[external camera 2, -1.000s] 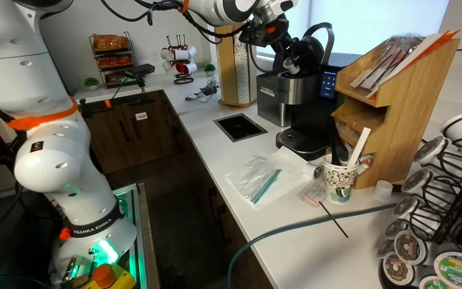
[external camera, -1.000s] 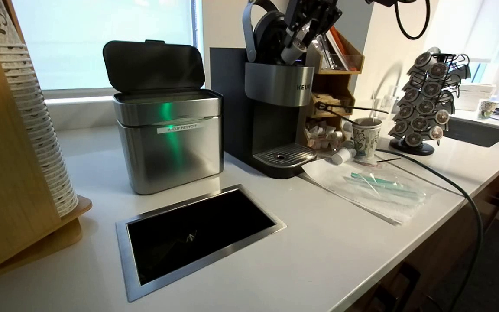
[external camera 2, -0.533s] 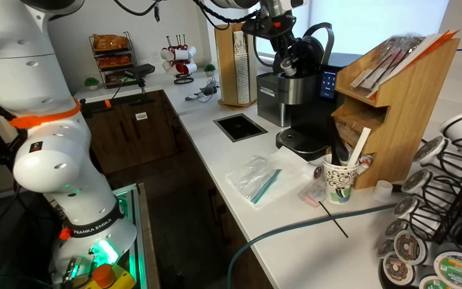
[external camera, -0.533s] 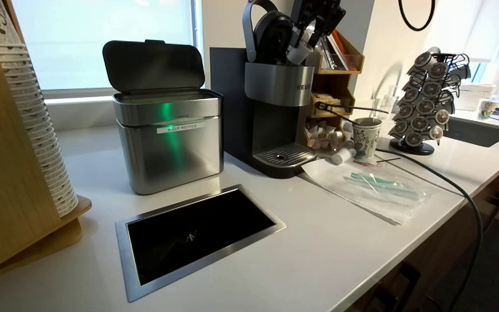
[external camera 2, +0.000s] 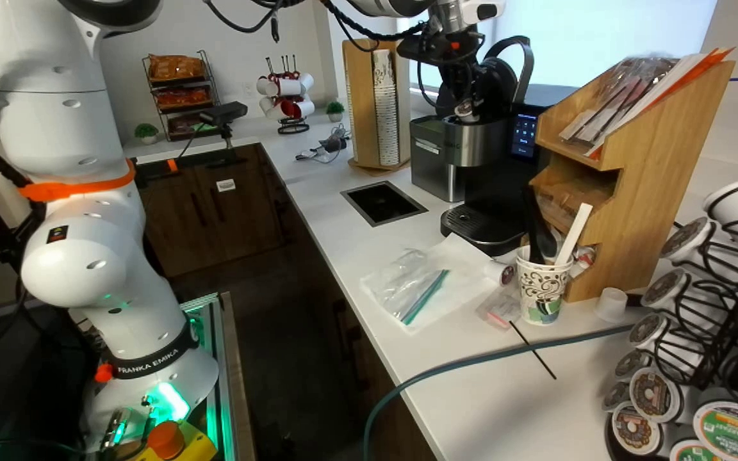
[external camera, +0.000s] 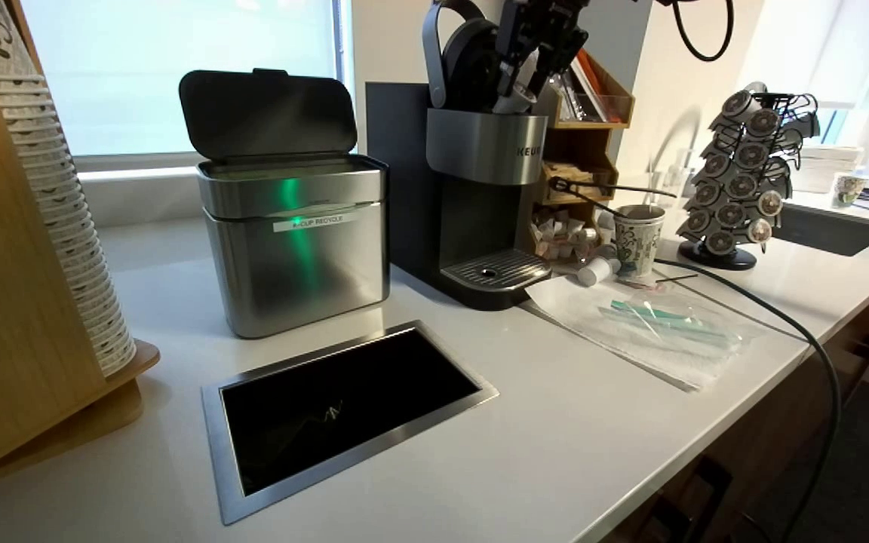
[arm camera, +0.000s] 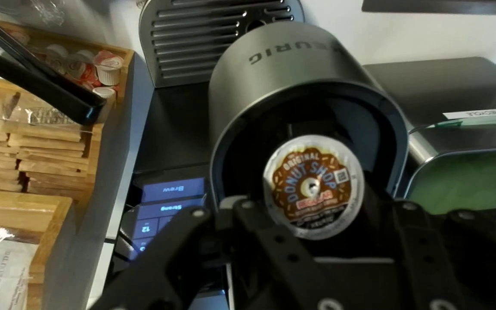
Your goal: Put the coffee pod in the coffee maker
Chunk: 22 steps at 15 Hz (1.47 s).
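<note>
The coffee maker point(external camera: 486, 147) is black with a silver-grey front band, and its lid and handle are raised. It also shows in an exterior view point(external camera 2: 476, 145) and in the wrist view point(arm camera: 274, 60), where its round opening faces the camera. My gripper point(external camera: 523, 81) is partly open around the coffee pod point(external camera: 514, 99), whose brown-printed lid shows in the wrist view point(arm camera: 313, 187). The pod is tilted and sits at the opening's upper rim in both exterior views. Its lower part is hidden by the front band. In the wrist view the pod lies between the fingers, over the dark opening.
The steel recycle bin point(external camera: 299, 256) with open lid stands beside the coffee maker. A wooden organizer point(external camera 2: 651, 173) is on its other side. A paper cup with utensils point(external camera 2: 543, 288), a plastic bag point(external camera 2: 407, 288) and a pod rack point(external camera: 740, 173) stand on the counter.
My gripper has moved down with the pod, which is now lower at the coffee maker's rim. The pod shifted slightly sideways and its tilt changed. The arm has shifted; the coffee maker has not moved.
</note>
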Available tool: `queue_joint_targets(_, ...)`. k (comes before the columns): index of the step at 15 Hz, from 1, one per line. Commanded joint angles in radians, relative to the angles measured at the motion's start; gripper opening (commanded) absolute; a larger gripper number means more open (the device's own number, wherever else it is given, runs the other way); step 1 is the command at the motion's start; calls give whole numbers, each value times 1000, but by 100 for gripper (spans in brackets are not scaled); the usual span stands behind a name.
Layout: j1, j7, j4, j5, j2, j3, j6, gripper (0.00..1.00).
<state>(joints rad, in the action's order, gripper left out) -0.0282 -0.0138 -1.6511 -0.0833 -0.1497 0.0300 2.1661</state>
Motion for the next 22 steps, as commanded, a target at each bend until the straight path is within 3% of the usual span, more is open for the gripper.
queue_joint_targets(1, -2, 23, 44, 19, -38, 2, -14, 86)
queue_joint_targets(3, -4, 55, 44, 31, -39, 6, 24, 99)
queue_joint_targets(4, -5, 72, 43, 31, -37, 8, 39, 100)
queue_joint_targets(12, -12, 28, 45, 44, -29, 8, -1, 100)
queue_joint_targets(22, -31, -88, -41, 43, 12, 14, 44, 100)
